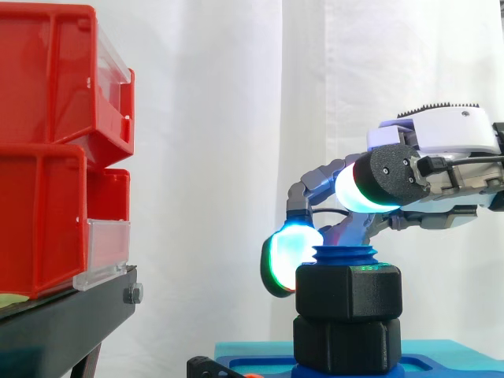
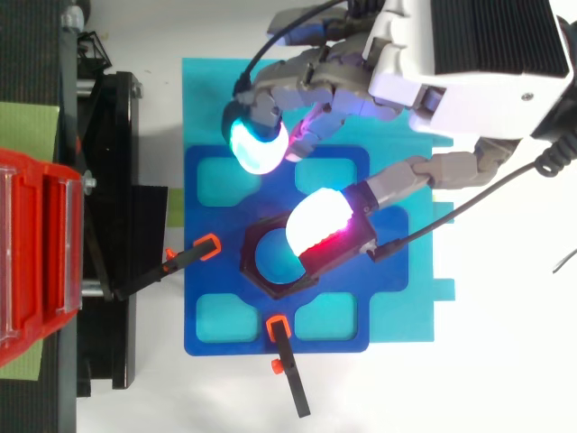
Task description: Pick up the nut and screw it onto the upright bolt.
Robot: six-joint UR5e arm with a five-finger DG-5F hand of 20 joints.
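- The black hexagonal nut (image 1: 348, 291) already sits on the upright blue threaded bolt (image 1: 344, 256). A little thread shows above it, and a second black hexagonal block (image 1: 345, 343) sits beneath it.
- The white-and-grey robot hand (image 1: 441, 134) hovers loosely spread with its fingers gently bent, pinching nothing.
- One glowing white-and-red pad (image 2: 317, 224) hangs over the nut's edge. The side view shows clear air between that pad and the nut.
- A cyan-green pad (image 1: 290, 258) is level with the nut's top. From above it is well apart from the nut, over the blue fixture plate (image 2: 209, 298).
- My judgement is that the nut is only a few turns on, so screwing is unfinished.
- Risk: a regrasp from this offset could catch one corner only, so the pads would slip and turn nothing.
- Risk: downward pressure from the overhanging pad could tilt the nut and jam the thread.
- Risk: a wide finger sweep could strike the orange-tipped black clamps (image 2: 207, 246) holding the plate.
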